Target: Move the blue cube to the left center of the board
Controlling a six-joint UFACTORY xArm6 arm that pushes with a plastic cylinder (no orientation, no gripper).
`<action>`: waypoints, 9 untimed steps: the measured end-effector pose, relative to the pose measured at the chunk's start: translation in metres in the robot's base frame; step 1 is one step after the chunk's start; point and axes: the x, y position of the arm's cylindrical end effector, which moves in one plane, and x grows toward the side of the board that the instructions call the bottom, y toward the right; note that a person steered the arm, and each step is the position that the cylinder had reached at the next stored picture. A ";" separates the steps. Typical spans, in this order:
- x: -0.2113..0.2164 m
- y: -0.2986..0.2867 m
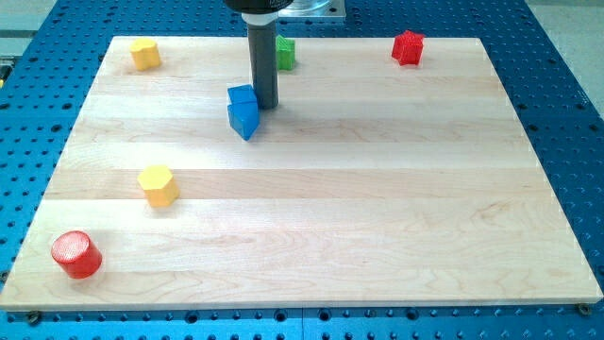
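Camera view shows the dark rod coming down from the far edge of the scene, and my tip (266,104) rests on the wooden board (377,208) in its far half, left of centre. The rod has nothing to clench or release; it carries nothing and stands just to the right of the blue blocks, touching or nearly touching them. Two blue pieces sit together there: a blue cube (243,95) on the far side, and a second blue block (244,119) pressed against its near side, its shape hard to make out. Both lie in the far middle of the board, well apart from the left edge. Behind the rod, at the far edge, a green block (285,53) is partly hidden. Further right along the far edge sits a red block (408,47) with a notched outline. At the far left corner lies a yellow block (145,54). On the left side, nearer the camera, is a yellow hexagonal block (159,184), and at the near left corner a red cylinder (75,254). The board lies on a blue perforated table (566,113). No writing or labels can be read.
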 end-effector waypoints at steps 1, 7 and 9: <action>0.026 -0.081; 0.045 -0.134; 0.047 -0.108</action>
